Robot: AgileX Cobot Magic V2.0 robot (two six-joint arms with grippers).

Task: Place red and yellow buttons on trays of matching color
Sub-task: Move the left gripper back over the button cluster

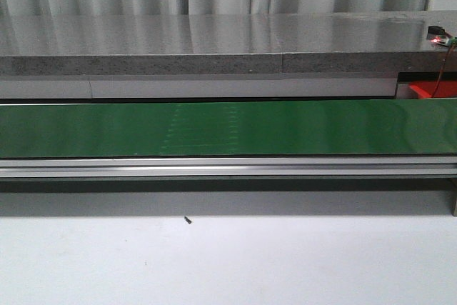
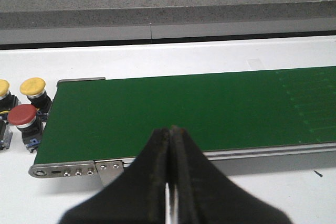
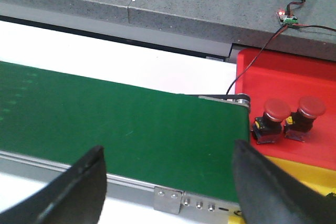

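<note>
Nearest my left wrist camera is the left gripper [image 2: 169, 182], its fingers pressed together with nothing between them, hanging over the near edge of the green conveyor belt [image 2: 184, 114]. At about nine o'clock from it, off the belt's end, I see waiting stock on the desk [image 2: 157, 59]: a red button [image 2: 22, 116] and a yellow button [image 2: 32, 87], with another yellow cap cut by the frame edge.

On my right wrist camera the right gripper [image 3: 168, 182] has its fingers wide apart and empty, poised over the belt's other end. At roughly two o'clock from it sits the red tray [image 3: 294, 72], already carrying two red buttons [image 3: 286, 119] side by side. A yellow surface shows just below the tray; I take it for the yellow tray, but too little is visible to be sure.

The front view shows the belt bare, so nothing is in transit.

My worries: with the left gripper closed, it must open before descending or it will knock a button over. The buttons sit close together, so a finger could nudge a neighbour. At the tray end, a thin wire [image 3: 252, 64] trails across the red tray and could snag the right gripper.
</note>
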